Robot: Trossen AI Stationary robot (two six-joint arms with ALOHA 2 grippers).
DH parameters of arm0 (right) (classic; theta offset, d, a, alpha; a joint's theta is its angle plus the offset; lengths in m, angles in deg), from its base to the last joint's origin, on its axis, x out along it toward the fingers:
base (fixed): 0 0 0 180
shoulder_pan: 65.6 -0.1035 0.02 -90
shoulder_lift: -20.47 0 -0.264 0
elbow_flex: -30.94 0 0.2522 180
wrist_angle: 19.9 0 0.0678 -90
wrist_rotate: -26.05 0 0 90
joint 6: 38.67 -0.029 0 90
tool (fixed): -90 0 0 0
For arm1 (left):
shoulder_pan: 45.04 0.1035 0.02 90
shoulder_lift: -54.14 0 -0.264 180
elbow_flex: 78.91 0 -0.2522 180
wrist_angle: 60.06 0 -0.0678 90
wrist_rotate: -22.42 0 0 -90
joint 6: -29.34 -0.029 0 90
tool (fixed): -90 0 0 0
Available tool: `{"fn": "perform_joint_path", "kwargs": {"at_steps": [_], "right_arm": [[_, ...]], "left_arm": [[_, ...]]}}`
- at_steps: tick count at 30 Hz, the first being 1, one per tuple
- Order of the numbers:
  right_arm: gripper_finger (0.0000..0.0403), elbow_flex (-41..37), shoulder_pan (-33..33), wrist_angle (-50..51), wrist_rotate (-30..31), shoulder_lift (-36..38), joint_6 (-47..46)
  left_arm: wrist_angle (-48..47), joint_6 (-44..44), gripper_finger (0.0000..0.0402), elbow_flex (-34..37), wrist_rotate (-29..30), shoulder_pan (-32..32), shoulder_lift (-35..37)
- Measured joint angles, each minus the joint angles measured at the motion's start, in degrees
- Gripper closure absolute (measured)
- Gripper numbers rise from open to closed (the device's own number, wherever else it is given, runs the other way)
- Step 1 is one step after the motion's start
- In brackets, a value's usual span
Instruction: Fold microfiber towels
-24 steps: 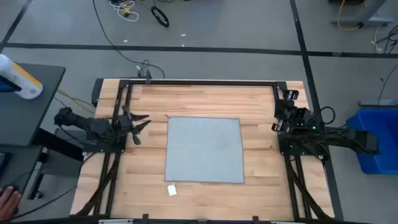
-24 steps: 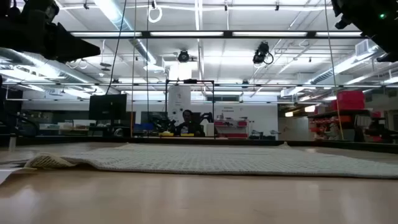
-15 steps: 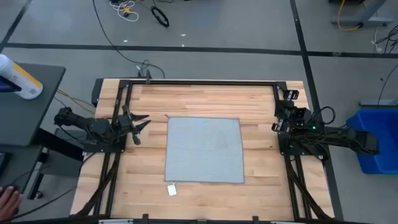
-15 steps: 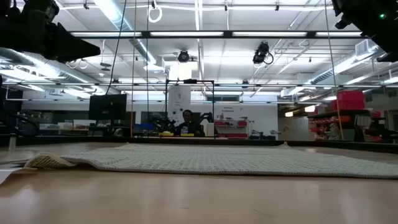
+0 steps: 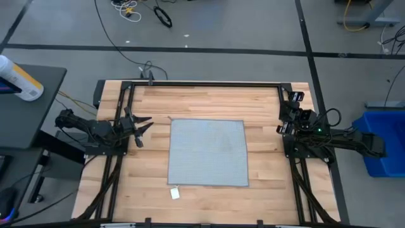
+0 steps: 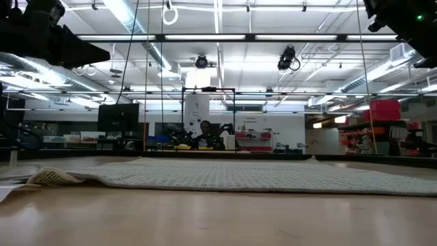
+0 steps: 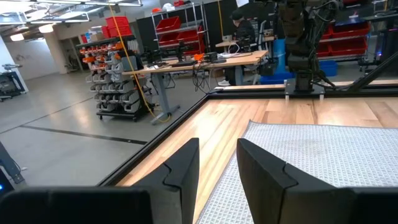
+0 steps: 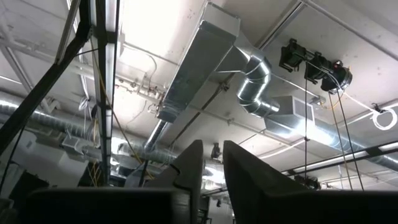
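**Towel laid flat, both arms at the table's sides, fold not yet begun**

The microfiber towel [image 5: 208,152] lies spread in one layer at the middle of the wooden table [image 5: 266,107]; its white tag [image 5: 175,193] sticks out at the near corner on the left arm's side. The left gripper [image 5: 140,126] hovers just beside the towel's left edge, close to the far corner, fingers [image 7: 181,176] a narrow gap apart and holding nothing. The right gripper [image 8: 212,163] is drawn back beyond the towel's right edge and tilted toward the ceiling, fingers nearly together, empty.

For a clean first fold, each gripper would best pinch one corner of the same edge, lift only enough to clear the table, and carry that edge squarely onto the opposite one, so corners meet and no crease sets in. The low view shows one towel corner [image 6: 49,177] already curled up, a likely easy pinch point.

Containers: a blue bin [image 5: 386,142] stands off the table, beyond the towel's right side; its contents cannot be made out.
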Motion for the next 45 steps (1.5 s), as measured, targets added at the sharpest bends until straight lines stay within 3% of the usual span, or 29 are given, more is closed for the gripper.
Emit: {"fn": "perform_joint_path", "kwargs": {"at_steps": [13, 24, 40, 45], "right_arm": [[0.0246, 0.00, 0.01, 0.00, 0.02, 0.00, -0.02], [0.0218, 0.00, 0.00, 0.00, 0.02, -0.01, -0.02], [0.0264, 0.00, -0.01, 0.00, 0.02, 0.00, -0.02], [0.0280, 0.00, 0.01, 0.00, 0.02, 0.00, -0.02]], "left_arm": [[0.00, 0.00, 0.0285, 0.00, -0.02, 0.00, 0.00], [0.02, 0.00, 0.0285, 0.00, 0.00, -0.01, 0.00], [1.38, 0.17, 0.0285, 0.00, -0.03, -0.01, 0.00], [2.16, 7.48, 0.0285, 0.00, -1.27, 0.00, 0.00]]}}
